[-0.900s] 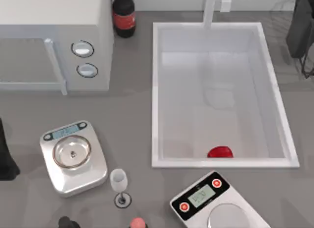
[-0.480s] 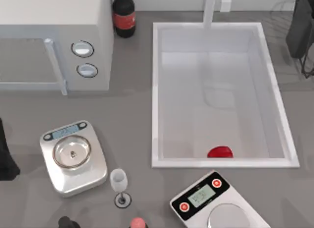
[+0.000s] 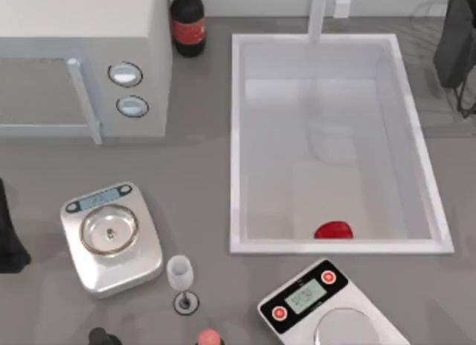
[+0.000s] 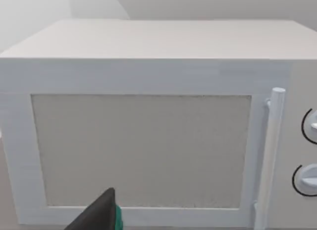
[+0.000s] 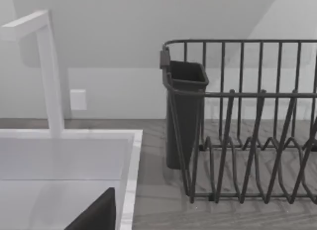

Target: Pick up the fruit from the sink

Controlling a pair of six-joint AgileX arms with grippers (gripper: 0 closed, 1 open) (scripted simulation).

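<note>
A dark fingertip [image 5: 96, 212] of the right hand is seen over the sink [image 3: 236, 137] rim beside the dish rack [image 5: 247, 121]; its opening cannot be told. The left hand [image 4: 101, 215], likewise unreadable, is parked facing the microwave [image 4: 148, 141]. The fruit [image 3: 333, 230] lies against the sink's near wall, so a descent from above, clear of the rim, is advised. Both hands are cut off by the frame edges
</note>
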